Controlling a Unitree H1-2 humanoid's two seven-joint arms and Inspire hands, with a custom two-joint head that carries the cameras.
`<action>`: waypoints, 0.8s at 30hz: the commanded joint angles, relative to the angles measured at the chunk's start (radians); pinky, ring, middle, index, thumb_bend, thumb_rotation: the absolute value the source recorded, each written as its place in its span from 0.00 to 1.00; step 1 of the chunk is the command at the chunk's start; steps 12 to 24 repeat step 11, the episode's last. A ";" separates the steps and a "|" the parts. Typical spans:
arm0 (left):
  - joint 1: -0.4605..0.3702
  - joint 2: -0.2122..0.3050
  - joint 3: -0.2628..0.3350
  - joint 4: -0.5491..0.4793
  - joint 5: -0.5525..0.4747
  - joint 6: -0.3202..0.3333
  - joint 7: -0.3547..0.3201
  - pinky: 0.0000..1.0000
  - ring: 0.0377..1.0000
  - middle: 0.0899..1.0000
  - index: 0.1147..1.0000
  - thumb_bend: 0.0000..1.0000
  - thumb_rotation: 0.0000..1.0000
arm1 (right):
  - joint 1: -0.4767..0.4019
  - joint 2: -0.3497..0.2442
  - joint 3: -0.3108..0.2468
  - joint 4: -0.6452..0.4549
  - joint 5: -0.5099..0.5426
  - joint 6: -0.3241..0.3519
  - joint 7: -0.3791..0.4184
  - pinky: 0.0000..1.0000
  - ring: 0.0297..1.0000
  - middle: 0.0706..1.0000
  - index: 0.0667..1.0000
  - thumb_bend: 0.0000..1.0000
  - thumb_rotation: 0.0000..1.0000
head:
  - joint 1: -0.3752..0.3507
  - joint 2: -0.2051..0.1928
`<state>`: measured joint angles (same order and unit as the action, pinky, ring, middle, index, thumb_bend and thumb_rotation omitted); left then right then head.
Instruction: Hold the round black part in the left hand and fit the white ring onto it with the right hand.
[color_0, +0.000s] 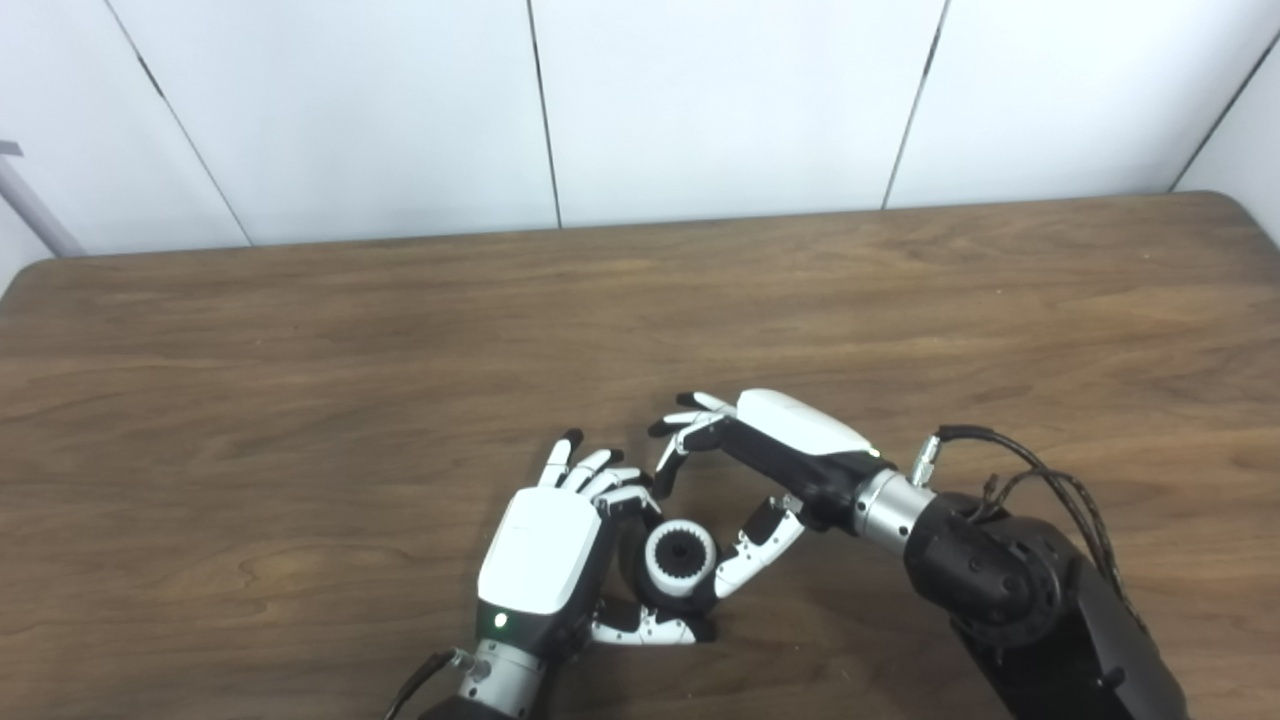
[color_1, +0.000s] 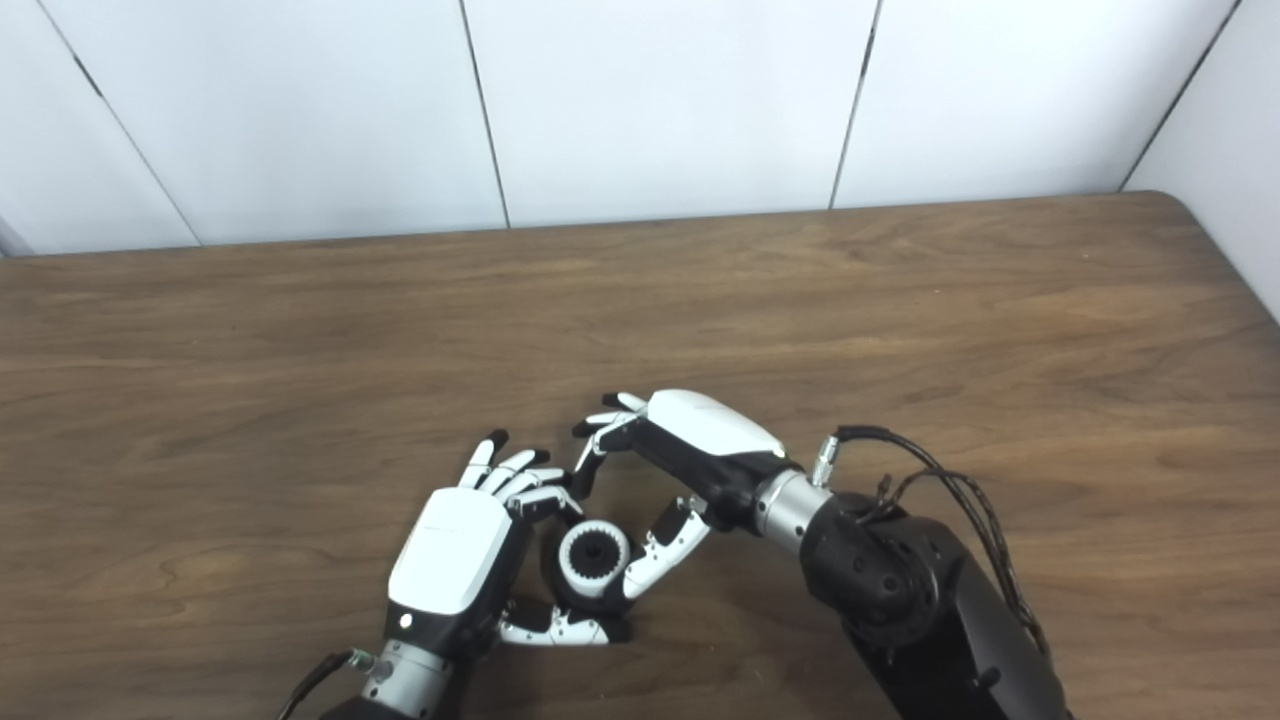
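The round black part (color_0: 681, 552) sits near the table's front edge, between my two hands. The white ring (color_0: 656, 566) lies around its toothed black middle. My left hand (color_0: 545, 550) is to the left of the black part, with its fingers (color_0: 620, 492) loosely open and its thumb (color_0: 650, 628) under the near side. My right hand (color_0: 775, 450) is just to the right with its fingers spread and arched above the part. Its thumb (color_0: 755, 552) touches the ring's right edge. The same scene shows in the right eye view, with the ring (color_1: 572, 560) between both hands.
The brown wooden table (color_0: 300, 400) runs back to a white panelled wall (color_0: 700, 100). My right forearm (color_0: 1020, 600) with its loose cables fills the lower right. A grey pole (color_0: 35, 210) stands at the far left.
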<state>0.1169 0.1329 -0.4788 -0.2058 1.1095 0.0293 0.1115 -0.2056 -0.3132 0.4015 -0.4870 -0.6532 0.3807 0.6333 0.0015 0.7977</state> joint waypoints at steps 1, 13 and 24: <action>-0.011 0.000 -0.001 -0.011 0.016 -0.002 -0.001 1.00 0.86 0.73 0.42 0.53 0.06 | -0.030 -0.002 -0.014 -0.026 0.001 -0.028 -0.023 0.91 1.00 0.88 0.59 1.00 0.21 | 0.000 0.001; -0.014 0.000 -0.002 -0.003 0.026 -0.001 0.006 1.00 0.86 0.73 0.42 0.53 0.06 | -0.039 -0.034 -0.055 -0.059 0.017 -0.001 -0.003 0.93 1.00 0.88 0.58 1.00 0.20 | 0.000 -0.002; -0.014 0.000 -0.002 -0.003 0.026 -0.001 0.006 1.00 0.86 0.73 0.42 0.53 0.06 | -0.039 -0.034 -0.055 -0.059 0.017 -0.001 -0.003 0.93 1.00 0.88 0.58 1.00 0.20 | 0.000 -0.002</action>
